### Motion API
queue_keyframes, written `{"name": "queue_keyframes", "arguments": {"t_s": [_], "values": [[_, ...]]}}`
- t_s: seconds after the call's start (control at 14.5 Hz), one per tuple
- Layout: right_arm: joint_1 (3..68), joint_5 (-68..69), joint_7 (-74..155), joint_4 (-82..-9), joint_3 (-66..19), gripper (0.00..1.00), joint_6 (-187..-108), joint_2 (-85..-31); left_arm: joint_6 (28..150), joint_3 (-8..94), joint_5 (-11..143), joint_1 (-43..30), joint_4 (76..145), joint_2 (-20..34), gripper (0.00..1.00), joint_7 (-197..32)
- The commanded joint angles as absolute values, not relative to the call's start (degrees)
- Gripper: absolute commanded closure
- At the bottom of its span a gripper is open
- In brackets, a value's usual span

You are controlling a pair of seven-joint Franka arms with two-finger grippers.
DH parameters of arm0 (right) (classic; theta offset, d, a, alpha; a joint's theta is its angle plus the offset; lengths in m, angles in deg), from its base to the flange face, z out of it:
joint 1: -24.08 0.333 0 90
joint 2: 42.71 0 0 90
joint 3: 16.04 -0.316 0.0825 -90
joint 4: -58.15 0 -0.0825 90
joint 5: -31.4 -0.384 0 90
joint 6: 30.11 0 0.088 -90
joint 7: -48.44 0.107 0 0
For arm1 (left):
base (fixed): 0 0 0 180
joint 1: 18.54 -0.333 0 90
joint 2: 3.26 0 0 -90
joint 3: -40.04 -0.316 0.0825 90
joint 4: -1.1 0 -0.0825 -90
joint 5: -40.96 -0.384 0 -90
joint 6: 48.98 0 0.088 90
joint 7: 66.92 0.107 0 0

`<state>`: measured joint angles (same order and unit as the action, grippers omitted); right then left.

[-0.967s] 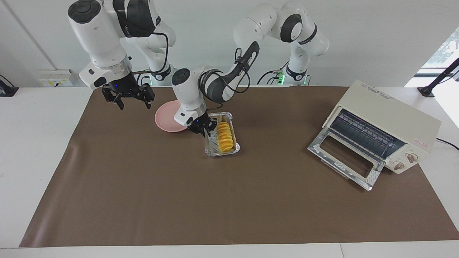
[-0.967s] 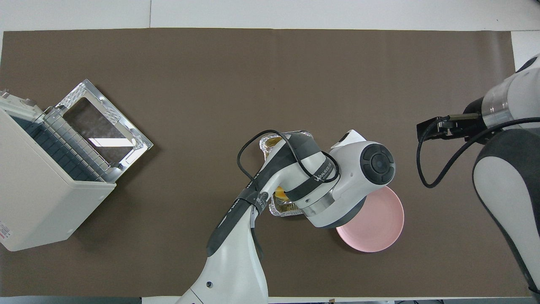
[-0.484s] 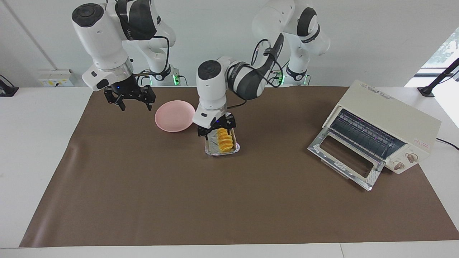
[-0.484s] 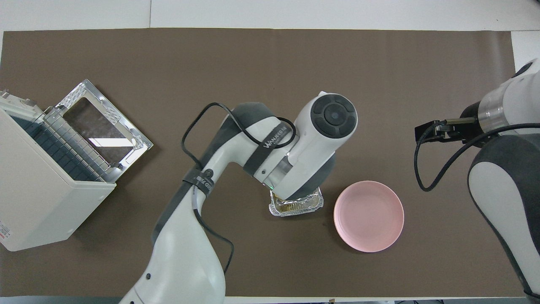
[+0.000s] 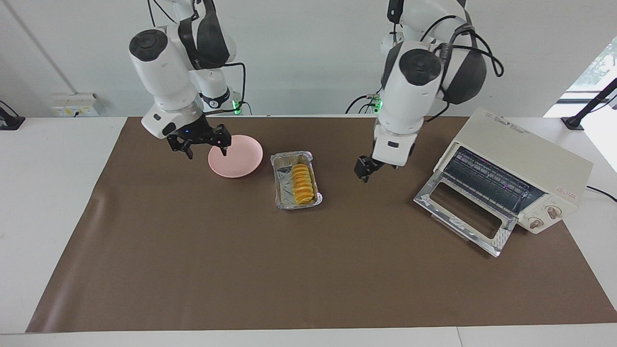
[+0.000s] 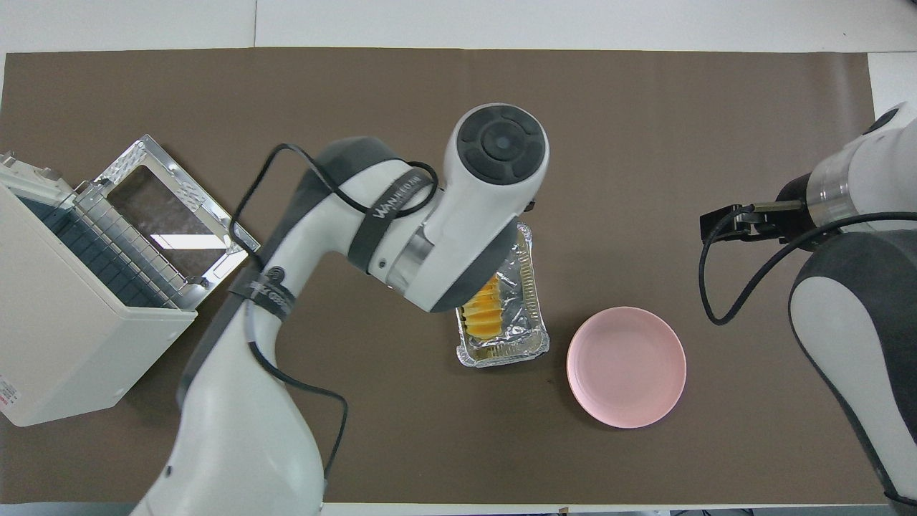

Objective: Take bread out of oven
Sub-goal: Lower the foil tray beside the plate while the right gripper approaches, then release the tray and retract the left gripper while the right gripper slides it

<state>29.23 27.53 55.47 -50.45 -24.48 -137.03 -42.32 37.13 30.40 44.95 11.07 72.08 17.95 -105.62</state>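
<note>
The bread (image 5: pixel 302 184) is a ridged golden-yellow loaf lying in a silver foil tray (image 5: pixel 278 185) on the brown mat, beside a pink plate (image 5: pixel 236 158). In the overhead view the bread (image 6: pixel 481 314) is partly covered by my left arm. The cream-white oven (image 5: pixel 525 159) stands at the left arm's end of the table with its glass door (image 5: pixel 462 212) folded down; only its wire rack shows inside. My left gripper (image 5: pixel 365 171) hangs in the air over the mat between tray and oven. My right gripper (image 5: pixel 203 147) is open and empty, over the bare mat beyond the plate.
The brown mat (image 5: pixel 241 265) covers most of the white table. The oven (image 6: pixel 71 315) and its open door (image 6: pixel 175 215) take up the left arm's end. The foil tray (image 6: pixel 526 287) and the plate (image 6: pixel 627 367) sit close together mid-table.
My left gripper has risen off the foil tray and swung toward the oven end. My right gripper has moved a little lower. The tray and bread have stayed put.
</note>
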Motion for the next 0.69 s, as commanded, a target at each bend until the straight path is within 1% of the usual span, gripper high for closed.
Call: {"name": "queue_keyframes", "arguments": {"t_s": [0.0,0.07,0.21,0.28,0.41,0.48,0.55,0.62], "values": [[34.61,26.92,60.02,-54.25,-24.56,0.0,-143.9,-43.67,30.93,30.99,45.62,1.36,74.84,12.75,0.0,-89.57],[36.37,26.92,61.86,-54.78,-24.56,0.0,-146.71,-45.07,29.08,31.07,45.53,-1.55,76.32,10.82,0.0,-84.55],[39.19,26.92,66.25,-54.79,-24.56,0.0,-150.59,-47.88,29.5,31.08,45.53,-5.52,86.99,1.97,0.0,-78.29],[40.42,26.92,68.63,-54.88,-24.56,0.0,-152.44,-48.85,29.33,31.08,45.53,-6.32,90.27,-0.69,0.0,-75.82],[41.31,26.92,72.07,-55.66,-24.56,0.0,-155.52,-50.0,28.8,31.77,45.36,-6.67,93.89,-3.25,0.0,-75.18],[41.48,26.92,73.64,-57.06,-24.56,0.0,-157.36,-50.35,28.71,33.34,45.44,-7.46,94.0,-3.52,0.0,-75.18],[41.57,26.92,75.05,-58.73,-24.56,0.0,-159.46,-50.7,30.02,37.54,45.36,-11.12,93.65,-3.18,0.0,-74.92],[43.05,26.92,77.94,-60.57,-24.56,0.0,-162.79,-52.19,31.08,42.36,43.35,-15.07,92.51,-2.65,0.0,-74.57]]}}
